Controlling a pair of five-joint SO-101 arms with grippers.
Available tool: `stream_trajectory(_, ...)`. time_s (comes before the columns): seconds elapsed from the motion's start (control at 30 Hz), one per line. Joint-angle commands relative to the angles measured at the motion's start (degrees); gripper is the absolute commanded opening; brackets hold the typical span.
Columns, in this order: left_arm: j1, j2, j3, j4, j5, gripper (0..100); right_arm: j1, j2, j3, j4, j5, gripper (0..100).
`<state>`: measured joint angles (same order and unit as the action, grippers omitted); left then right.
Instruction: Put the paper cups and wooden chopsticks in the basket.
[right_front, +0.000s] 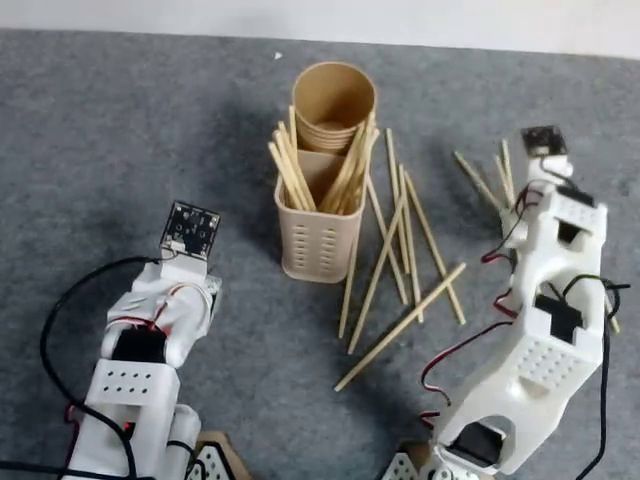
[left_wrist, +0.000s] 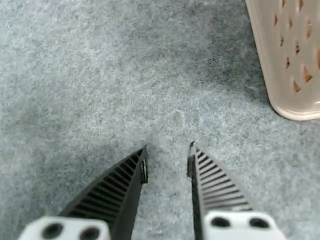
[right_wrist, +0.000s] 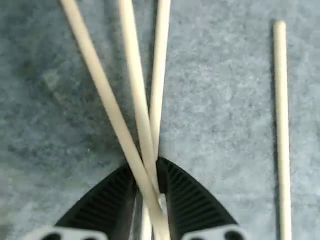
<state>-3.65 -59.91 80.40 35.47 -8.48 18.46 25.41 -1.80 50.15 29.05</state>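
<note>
Your right pincer (right_wrist: 147, 167) is pinching one of three crossed chopsticks (right_wrist: 135, 100) near where they overlap, low over the grey surface (right_wrist: 220, 100). A single chopstick (right_wrist: 281, 125) lies apart beside them. Your left pincer (left_wrist: 167, 150) is spread with nothing between its fingers, above bare surface and near the foot of the basket (left_wrist: 295, 60). In the high view, the perforated basket (right_front: 318, 240) stands upright between the two arms. Stacked paper cups (right_front: 333, 100) stand behind it, and it holds several standing chopsticks (right_front: 300, 180) that lean against its rim. Loose chopsticks (right_front: 400, 260) lie scattered on the surface between the basket and the right arm, the nearest just beside the basket wall.
</note>
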Motion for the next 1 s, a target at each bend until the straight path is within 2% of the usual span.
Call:
stream_trajectory(0.0,0.8,-0.5,-0.5,-1.2,0.3,15,-2.7,-10.9,-10.3,5.1,-6.9,0.5)
stream_trajectory(0.23,0.8,-0.5,-0.5,-1.2,0.3,15,-10.9,-27.5,-23.8,10.7,-19.2,0.5)
stream_trajectory(0.4,0.8,-0.5,-0.5,-1.2,0.3,15,-17.5,-38.4,-24.3,10.3,-26.8,0.5)
stream_trajectory(0.53,0.7,-0.5,-0.5,-1.2,0.3,15,-24.6,-47.0,-21.4,5.1,-30.9,0.5)
stream_trajectory(0.67,0.6,-0.5,-0.5,-1.3,0.3,15,-31.8,-56.5,-7.3,-6.5,-33.1,0.5)
stream_trajectory(0.87,0.5,-0.5,0.9,-4.7,-2.1,15,-40.7,-70.5,28.4,-36.4,-32.7,0.5)
stream_trajectory(0.97,0.5,-0.5,1.0,-4.8,-2.7,15,-45.0,-73.2,43.6,-44.9,-32.5,0.5)
